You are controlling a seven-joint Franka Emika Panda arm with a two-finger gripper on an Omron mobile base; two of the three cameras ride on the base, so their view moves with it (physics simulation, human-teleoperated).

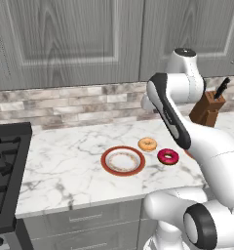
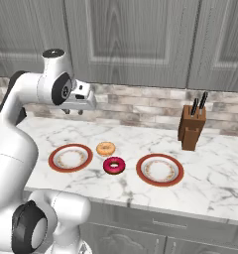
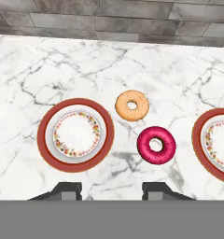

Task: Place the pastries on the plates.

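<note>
Two doughnuts lie on the marble counter between two red-brown-rimmed plates. The golden-orange doughnut (image 3: 131,105) (image 2: 106,148) (image 1: 147,144) is farther back. The magenta-pink doughnut (image 3: 156,144) (image 2: 114,165) (image 1: 168,156) sits just in front of it, to the right. Neither the left plate (image 3: 45,135) (image 2: 52,158) (image 1: 105,161) nor the right plate (image 3: 198,140) (image 2: 141,169) has anything on it. My gripper (image 3: 111,191) (image 2: 73,112) hangs high above the counter, open, with nothing between its fingers, looking down on the doughnuts.
A wooden knife block (image 2: 192,126) (image 1: 206,107) stands at the back right against the stone backsplash. A black stove (image 1: 7,166) borders the counter on the left. Grey cabinet doors hang above.
</note>
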